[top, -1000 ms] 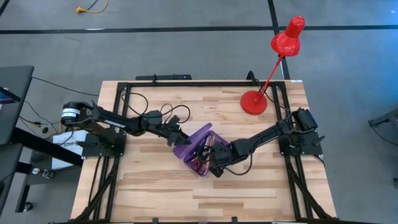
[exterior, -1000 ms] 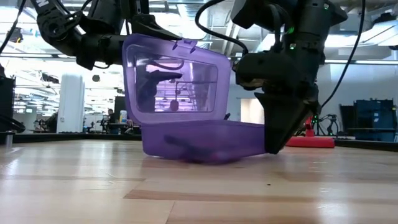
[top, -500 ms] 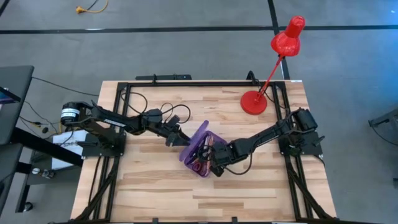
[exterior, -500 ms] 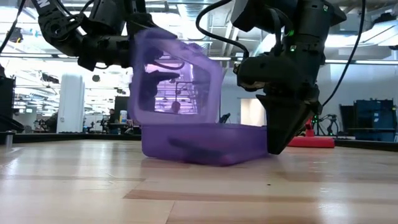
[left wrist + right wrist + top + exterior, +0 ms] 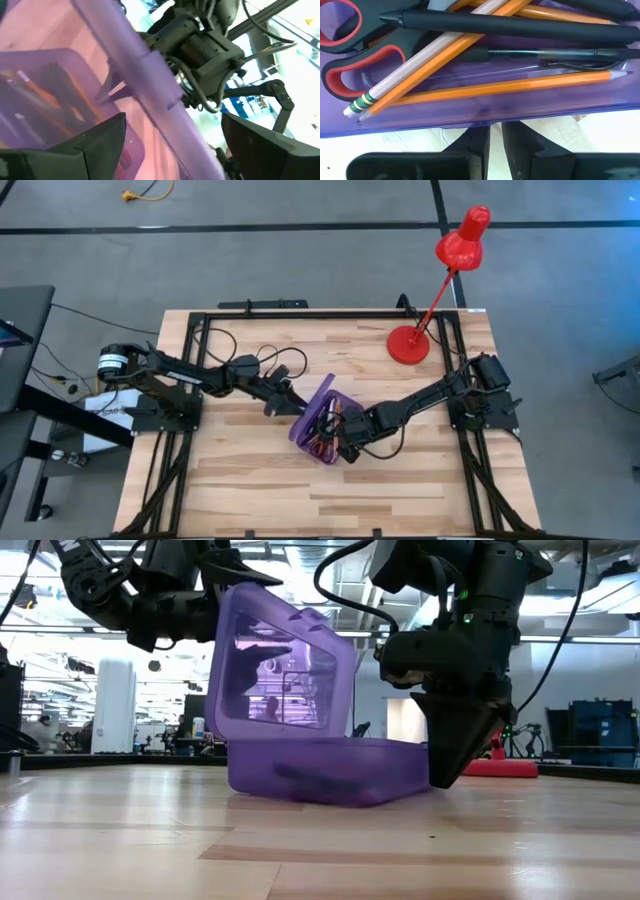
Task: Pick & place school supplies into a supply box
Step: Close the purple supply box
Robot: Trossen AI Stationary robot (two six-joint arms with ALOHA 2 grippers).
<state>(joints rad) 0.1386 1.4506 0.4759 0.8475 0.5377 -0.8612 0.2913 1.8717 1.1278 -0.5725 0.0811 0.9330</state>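
Wooden bench holds the purple box, lid raised. Left gripper fingers spread behind it; right gripper nearly closed at the box's edge. Its wrist view shows pencils, pens, scissors.

One purple supply box, lid up, on one wooden table. Inside, in the right wrist view: three orange pencils, three black pens, one pair of red-handled scissors. Two robot arms, one red desk lamp.
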